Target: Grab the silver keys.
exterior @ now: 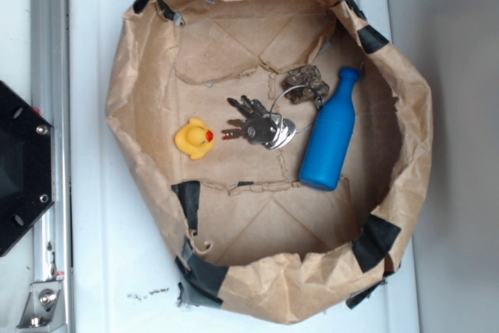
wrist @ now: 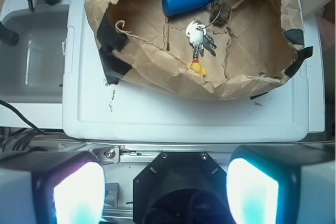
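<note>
Keys lie between duck and blue bottle; no legible writing anywhere. Gripper gapes wide, empty, well apart.

No text, label, brand, number or sign can be read in either view. The blue bottle is plain, the yellow duck carries no print, and any stamping on the silver keys is too small to make out. The brown paper bag with its black tape shows no lettering.
</note>
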